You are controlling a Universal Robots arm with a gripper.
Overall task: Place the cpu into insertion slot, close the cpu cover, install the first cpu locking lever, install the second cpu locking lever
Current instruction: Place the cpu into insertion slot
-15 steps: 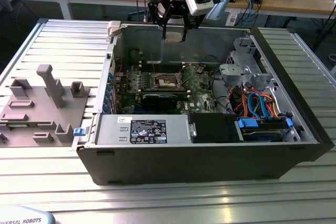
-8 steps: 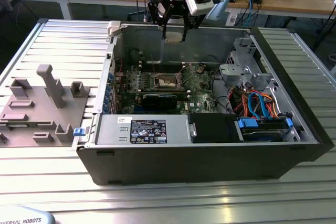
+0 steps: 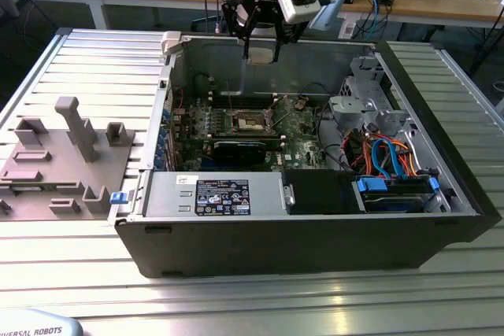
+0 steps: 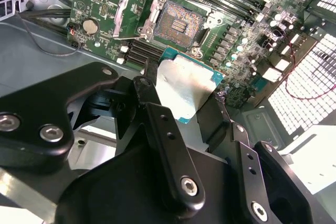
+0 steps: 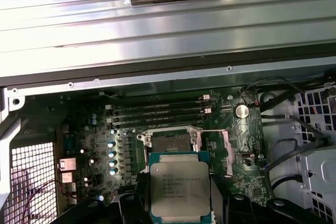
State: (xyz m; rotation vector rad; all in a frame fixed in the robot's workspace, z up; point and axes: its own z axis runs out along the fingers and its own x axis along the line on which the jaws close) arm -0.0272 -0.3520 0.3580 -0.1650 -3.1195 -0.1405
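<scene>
My gripper (image 3: 262, 51) hangs over the back wall of the open computer case, shut on the cpu (image 4: 186, 87). The chip is a flat square with a silver top and a green edge, pinched between two black fingers (image 4: 148, 80); in the first wrist view the cpu (image 5: 180, 190) lies flat between them. Below it on the green motherboard (image 3: 303, 138) sits the insertion slot (image 3: 250, 121), a bare dark socket (image 4: 179, 23) with its contacts exposed (image 5: 170, 141). The cpu cover (image 4: 127, 17) is swung open and stands beside the socket. The chip is well above the slot, apart from it.
The case walls (image 3: 276, 234) ring the board. A power supply (image 3: 220, 194) lies at the front and a drive cage with blue and orange cables (image 3: 386, 155) at the exterior view's right. A long black card (image 3: 240, 151) and memory slots (image 5: 157, 111) flank the socket. A grey fixture (image 3: 71, 155) stands at the left.
</scene>
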